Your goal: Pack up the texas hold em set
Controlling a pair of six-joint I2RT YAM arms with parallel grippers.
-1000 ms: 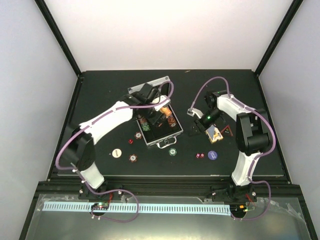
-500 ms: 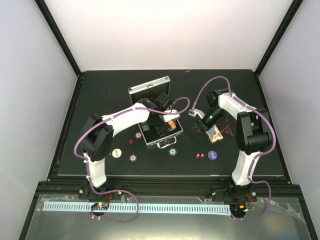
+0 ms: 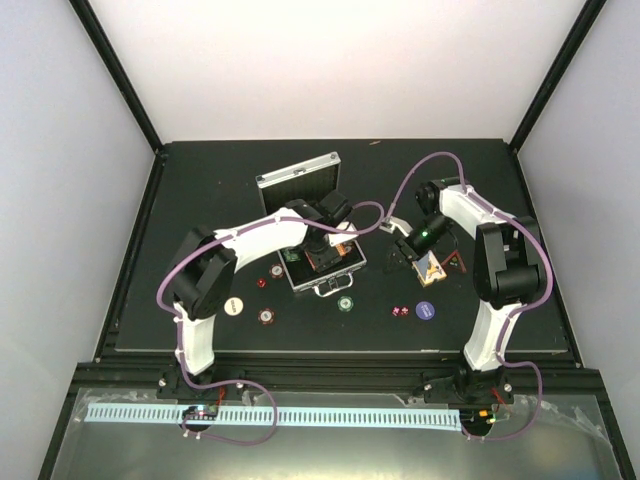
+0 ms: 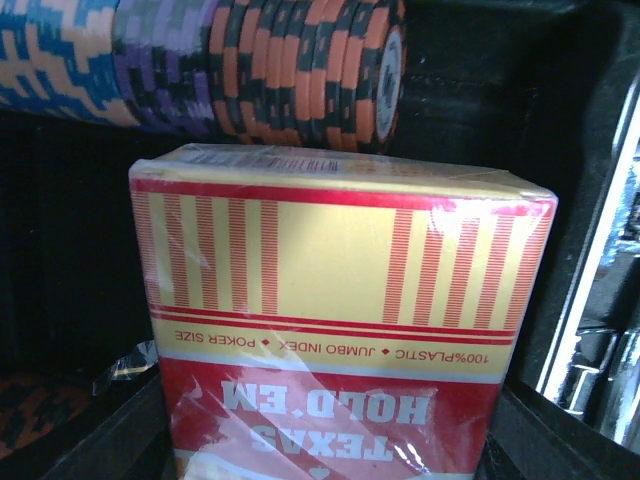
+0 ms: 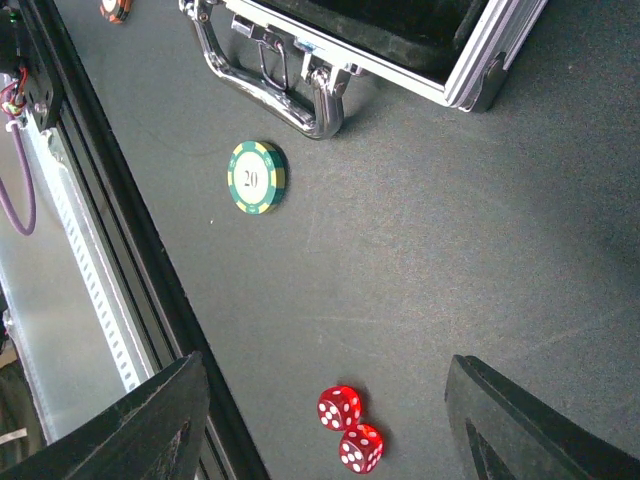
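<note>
**Top view.** Over the last second the left arm has folded in toward the centre. The left gripper (image 3: 325,252) now sits low over the open silver briefcase (image 3: 300,178), in the middle of the black table (image 3: 200,200). The right arm has hardly moved, and the right gripper (image 3: 425,258) hovers just right of the case. Loose in front of the case lie a cream chip (image 3: 233,306), a maroon chip (image 3: 267,316), a green chip (image 3: 345,303), two red dice (image 3: 400,311) and a purple chip (image 3: 425,309), so packing looks only partly done. A tan thing under the right gripper is too small to name.

**Left wrist view.** A shrink-wrapped red and yellow card deck (image 4: 340,300) fills the frame inside the case, next to a row of racked chips (image 4: 250,65). The deck is probably being seated. Dark shapes at the bottom corners may be the fingers. Whether they grip the deck cannot be told.

**Right wrist view.** The fingers (image 5: 130,430) stand wide apart with nothing between them. Below lie the dice, the green chip and the case's handle (image 5: 275,85). The case is cut off at the top.
</note>
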